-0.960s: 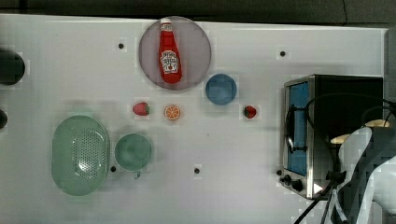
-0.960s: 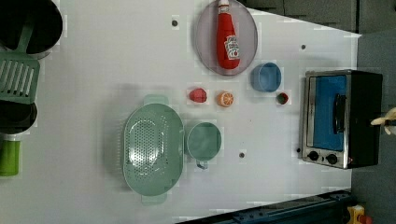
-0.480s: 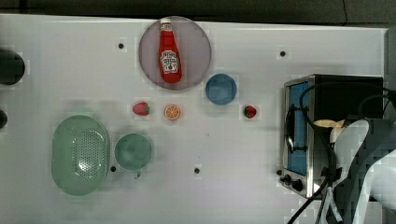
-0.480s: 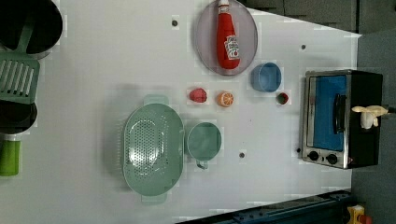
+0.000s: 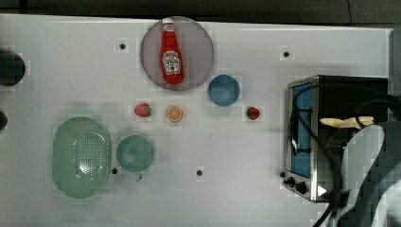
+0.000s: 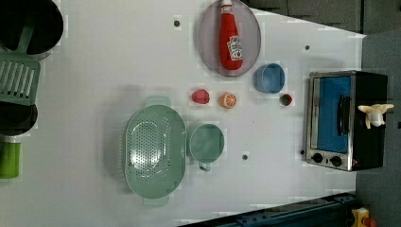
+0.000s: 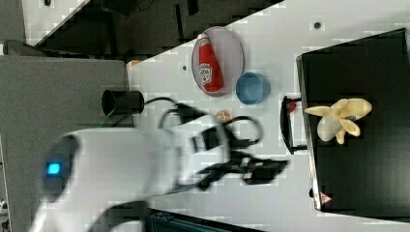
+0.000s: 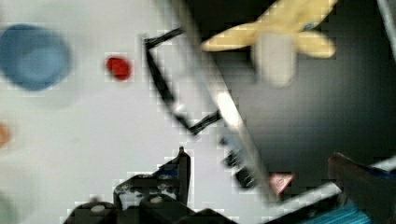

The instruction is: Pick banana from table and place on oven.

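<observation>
The pale yellow banana (image 5: 347, 122) lies on the black top of the oven (image 5: 352, 94), partly peeled, with its flaps spread in the right view (image 7: 341, 118) and the left view (image 6: 376, 113). The oven stands at the top view's right end of the white table (image 5: 227, 194). My gripper (image 8: 271, 172) is open and holds nothing. It hangs apart from the banana (image 8: 275, 32), over the oven's front edge (image 8: 303, 116). In the right view the blurred white arm and the gripper (image 7: 263, 169) are over the table, beside the oven (image 7: 358, 169).
A ketchup bottle (image 5: 171, 56) lies on a grey plate (image 5: 198, 42). Near it sit a blue bowl (image 5: 223, 90), two strawberries (image 5: 143, 110) (image 5: 253, 113) and an orange slice (image 5: 174, 113). A green colander (image 5: 81, 156) and a green cup (image 5: 135, 153) stand at the top view's lower left.
The banana came further in over the oven top and now rests there. My arm has pulled back from it toward the oven's front, and the banana is free.
</observation>
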Action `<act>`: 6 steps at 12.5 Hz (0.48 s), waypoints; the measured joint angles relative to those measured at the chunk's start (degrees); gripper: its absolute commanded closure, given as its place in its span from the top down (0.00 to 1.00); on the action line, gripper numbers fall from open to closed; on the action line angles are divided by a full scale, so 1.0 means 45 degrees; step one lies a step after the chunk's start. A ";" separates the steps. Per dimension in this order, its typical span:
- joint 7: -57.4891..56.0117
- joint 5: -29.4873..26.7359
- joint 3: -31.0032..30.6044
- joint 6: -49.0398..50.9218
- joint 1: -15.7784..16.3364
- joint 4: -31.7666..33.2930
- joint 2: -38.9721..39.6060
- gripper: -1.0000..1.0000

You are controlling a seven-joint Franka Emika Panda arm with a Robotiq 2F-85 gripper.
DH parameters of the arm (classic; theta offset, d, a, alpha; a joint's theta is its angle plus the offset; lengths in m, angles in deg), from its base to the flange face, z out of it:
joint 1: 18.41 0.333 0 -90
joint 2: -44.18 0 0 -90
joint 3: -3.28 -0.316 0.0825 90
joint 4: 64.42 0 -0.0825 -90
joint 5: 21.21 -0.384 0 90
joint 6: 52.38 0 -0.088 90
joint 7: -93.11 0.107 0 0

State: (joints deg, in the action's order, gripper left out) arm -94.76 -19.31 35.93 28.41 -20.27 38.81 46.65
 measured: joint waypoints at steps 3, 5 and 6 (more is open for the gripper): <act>0.3606 0.0232 -0.1800 0.1428 0.0382 -0.0472 -0.1749 1.00; 0.5915 0.0423 -0.3553 0.1306 0.0471 -0.0634 -0.2742 1.00; 0.6951 0.0398 -0.4350 0.1372 0.0626 -0.0709 -0.3108 1.00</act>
State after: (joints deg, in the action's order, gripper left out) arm -63.48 -17.52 16.36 34.58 -17.46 35.62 32.67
